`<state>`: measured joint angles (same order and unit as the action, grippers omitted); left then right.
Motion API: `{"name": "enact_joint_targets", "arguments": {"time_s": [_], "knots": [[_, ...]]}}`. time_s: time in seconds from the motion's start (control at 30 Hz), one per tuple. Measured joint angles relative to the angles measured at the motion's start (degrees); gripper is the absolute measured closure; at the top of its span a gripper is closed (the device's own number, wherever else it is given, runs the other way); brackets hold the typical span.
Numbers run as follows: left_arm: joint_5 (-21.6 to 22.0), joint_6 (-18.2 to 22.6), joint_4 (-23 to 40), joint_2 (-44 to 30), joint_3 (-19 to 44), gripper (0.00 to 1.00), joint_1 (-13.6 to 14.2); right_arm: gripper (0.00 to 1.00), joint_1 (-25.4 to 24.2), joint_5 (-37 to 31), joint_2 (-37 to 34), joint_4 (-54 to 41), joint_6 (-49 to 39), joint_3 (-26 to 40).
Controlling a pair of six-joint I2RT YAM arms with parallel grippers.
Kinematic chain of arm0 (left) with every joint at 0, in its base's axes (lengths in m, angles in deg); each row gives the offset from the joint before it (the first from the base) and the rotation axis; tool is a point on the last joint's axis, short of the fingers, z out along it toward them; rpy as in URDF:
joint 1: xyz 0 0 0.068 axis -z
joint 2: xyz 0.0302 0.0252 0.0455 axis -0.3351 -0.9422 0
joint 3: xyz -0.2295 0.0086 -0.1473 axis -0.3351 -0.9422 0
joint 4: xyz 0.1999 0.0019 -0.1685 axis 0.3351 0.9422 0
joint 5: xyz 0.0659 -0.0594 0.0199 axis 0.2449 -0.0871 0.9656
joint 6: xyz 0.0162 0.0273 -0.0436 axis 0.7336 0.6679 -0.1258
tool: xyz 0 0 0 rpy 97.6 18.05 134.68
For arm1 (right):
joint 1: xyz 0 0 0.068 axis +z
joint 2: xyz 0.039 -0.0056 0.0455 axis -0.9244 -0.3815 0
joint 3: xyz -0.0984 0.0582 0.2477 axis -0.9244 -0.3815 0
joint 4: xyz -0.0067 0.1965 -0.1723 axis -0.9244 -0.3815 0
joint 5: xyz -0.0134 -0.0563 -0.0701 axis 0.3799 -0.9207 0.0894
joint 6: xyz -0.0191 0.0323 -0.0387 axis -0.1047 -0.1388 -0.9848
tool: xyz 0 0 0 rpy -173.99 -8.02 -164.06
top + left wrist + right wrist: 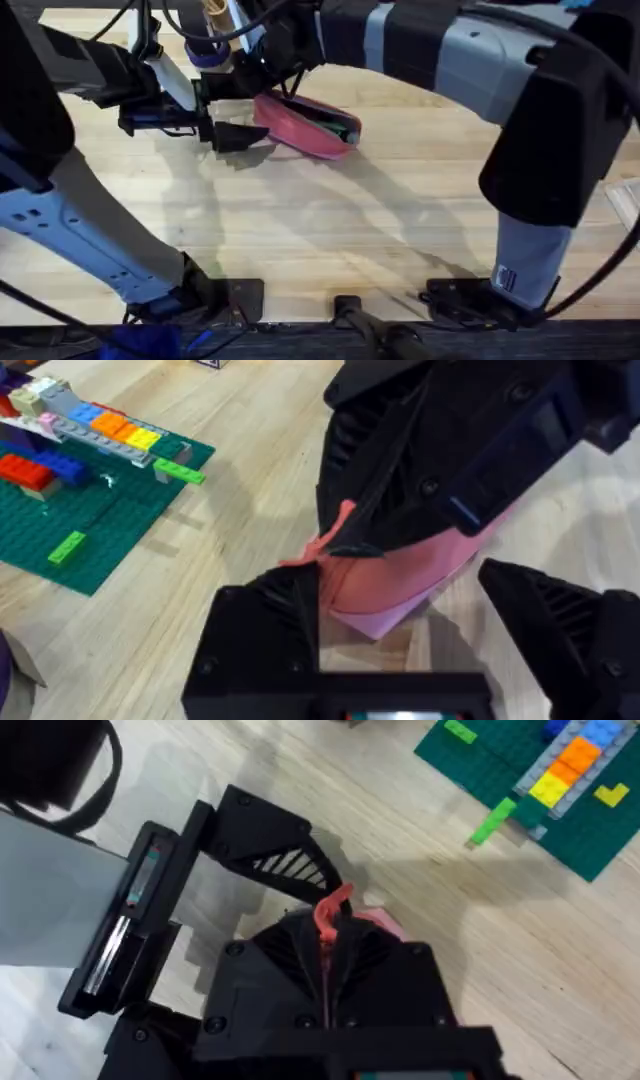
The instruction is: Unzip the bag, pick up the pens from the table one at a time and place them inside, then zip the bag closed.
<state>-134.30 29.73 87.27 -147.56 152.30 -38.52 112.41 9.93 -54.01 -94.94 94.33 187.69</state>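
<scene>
Plank table (330, 230); green baseplate (80, 530) with bricks.

Both arms reach far forward and meet left of centre. The left arm rises from its base at the lower left, its claw (240, 135) low over the counter with the fingers spread wide apart. The right arm crosses over the middle from the lower right, large and dark under the overhead camera. Its claw (330, 945) points down, fingers pressed together on a thin red tab.
</scene>
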Motion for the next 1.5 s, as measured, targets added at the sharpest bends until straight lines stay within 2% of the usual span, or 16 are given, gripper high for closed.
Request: {"name": "enact_joint_targets", "arguments": {"time_s": [0.2, 0.23, 0.33, 0.37, 0.43, 0.57, 0.67, 0.73, 0.83, 0.87, 1.33, 1.47, 1.5], "knots": [[-0.1, -0.2, -1.7, 0.0, 0.0, 0.017, -0.9, 0.969, 0.0, 0.0, 0.1, 0.0, 0.0, 0.0], [-0.3, -0.2, -2.2, 0.0, 0.0, 0.066, -1.1, 0.969, 0.0, 0.0, 0.1, 0.0, 0.0, 0.0], [-1.1, -0.4, -3.2, 0.0, 0.0, 0.325, -1.0, 0.969, 0.0, 0.0, 0.1, 0.0, 0.0, 0.0], [-1.2, -0.4, -3.4, 0.0, 0.0, 0.367, -0.9, 0.969, 0.0, 0.0, 0.1, 0.0, 0.0, 0.0], [-1.4, -0.4, -3.6, 0.0, 0.0, 0.383, -0.6, 0.969, 0.0, 0.0, 0.1, 0.0, 0.0, 0.0], [-1.6, -0.4, -3.7, 0.0, 0.0, 0.349, -0.1, 0.969, 0.0, 0.0, 0.1, 0.0, 0.0, 0.0], [-1.6, -0.4, -3.8, 0.0, 0.0, 0.400, 0.2, 0.969, 0.0, 0.0, 0.1, 0.0, 0.0, 0.0], [-1.6, -0.6, -4.1, 0.0, 0.0, 0.550, 0.2, 0.969, 0.0, 0.2, 0.1, -0.1, 0.0, 0.0], [-1.1, -0.6, -4.3, 0.0, 0.0, 0.914, 0.2, 0.969, 0.2, 0.9, 0.1, -0.6, 0.0, 0.0], [-0.9, -0.6, -4.2, 0.0, 0.0, 0.945, 0.2, 0.969, 0.3, 1.1, 0.2, -0.8, 0.0, 0.0], [-0.9, -0.6, -3.8, 0.0, 0.0, 0.957, 0.3, 0.969, 0.1, -0.3, 0.4, -2.0, 0.0, 0.1], [-1.2, -0.6, -3.4, 0.0, 0.0, 0.958, 0.5, 0.969, -0.9, 0.0, 1.3, -4.0, 0.0, 0.1], [-1.7, -0.6, -3.4, 0.0, 0.0, 0.958, 0.9, 0.970, -2.3, 0.6, 2.7, -7.1, 0.0, 0.1]]}}
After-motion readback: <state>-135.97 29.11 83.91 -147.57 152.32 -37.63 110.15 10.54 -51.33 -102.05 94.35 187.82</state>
